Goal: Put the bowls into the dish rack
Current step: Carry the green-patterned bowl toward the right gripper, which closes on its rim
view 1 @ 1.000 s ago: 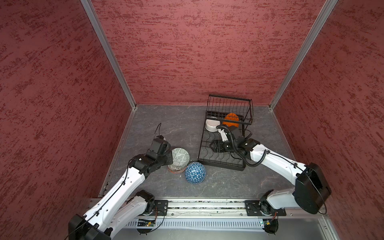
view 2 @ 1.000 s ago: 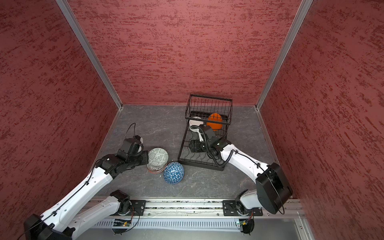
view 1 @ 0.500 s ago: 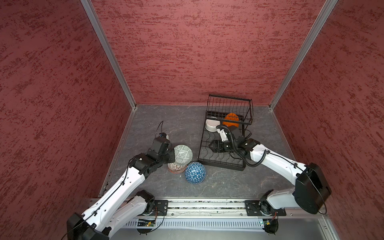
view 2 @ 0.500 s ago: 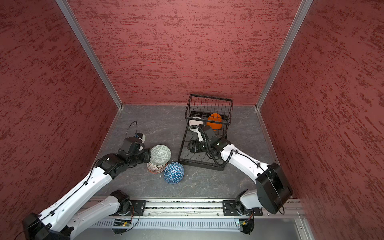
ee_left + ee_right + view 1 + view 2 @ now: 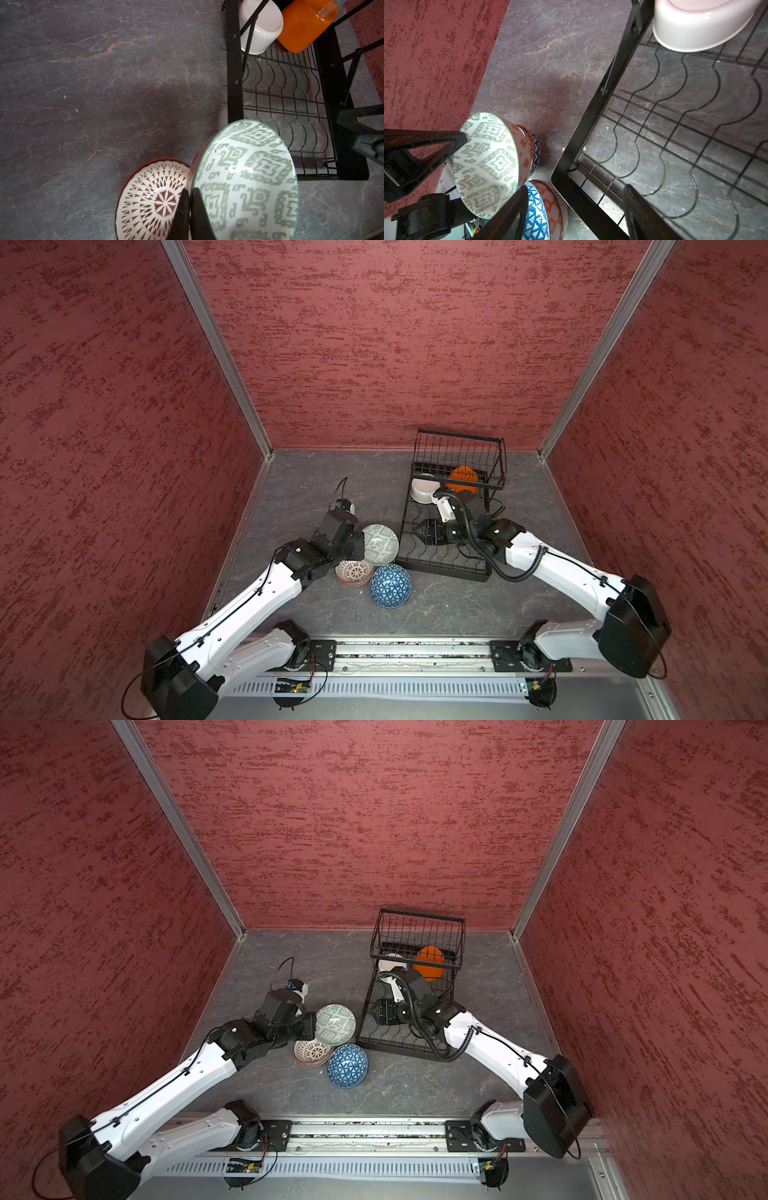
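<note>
Lifts grey-green bowl [image 5: 249,176] off red-and-white bowl [image 5: 153,199], tilted, left gripper [image 5: 190,193] clamped on rim. Narrows empty right gripper [image 5: 422,531], jaws apart, over dish rack [image 5: 405,514]. Racking likely next.

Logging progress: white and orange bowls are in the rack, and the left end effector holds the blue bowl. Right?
No: the left end effector holds the green-patterned bowl, as the left wrist view shows; the blue bowl lies on the table. The white bowl and orange bowl are in the rack.

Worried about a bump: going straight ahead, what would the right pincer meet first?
Likely the dish rack's side rail, unless it passes above; beyond that, the green-patterned bowl held by the left pincer.
</note>
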You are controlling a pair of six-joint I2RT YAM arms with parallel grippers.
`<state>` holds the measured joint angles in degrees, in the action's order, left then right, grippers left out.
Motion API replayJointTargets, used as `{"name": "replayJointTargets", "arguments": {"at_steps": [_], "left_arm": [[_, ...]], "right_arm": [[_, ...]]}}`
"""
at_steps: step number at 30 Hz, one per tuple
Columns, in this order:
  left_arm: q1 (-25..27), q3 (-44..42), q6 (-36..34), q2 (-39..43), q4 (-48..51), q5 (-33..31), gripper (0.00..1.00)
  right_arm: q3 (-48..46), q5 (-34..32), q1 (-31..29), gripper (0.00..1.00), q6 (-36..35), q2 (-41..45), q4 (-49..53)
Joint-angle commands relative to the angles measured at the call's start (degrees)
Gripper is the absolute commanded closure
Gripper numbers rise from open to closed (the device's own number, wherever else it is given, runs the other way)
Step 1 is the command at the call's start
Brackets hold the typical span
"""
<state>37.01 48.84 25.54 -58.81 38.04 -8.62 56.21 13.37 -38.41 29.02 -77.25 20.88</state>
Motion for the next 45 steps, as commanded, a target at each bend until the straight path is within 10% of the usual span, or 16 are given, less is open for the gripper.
{"name": "replayJointTargets", "arguments": {"at_steps": [1,45], "left_arm": [[1.72,3.06,-1.01,-1.8,-5.07,-2.15,1.0],[7.54,11.22,-3.67,-14.41,-9.75,-4.84,1.0]], "right_arm": [[1.99,0.33,-0.56,0.29,0.76,1.44,0.18],[2.29,1.51,-1.38,0.84,2.18,-5.72,-3.92]]}}
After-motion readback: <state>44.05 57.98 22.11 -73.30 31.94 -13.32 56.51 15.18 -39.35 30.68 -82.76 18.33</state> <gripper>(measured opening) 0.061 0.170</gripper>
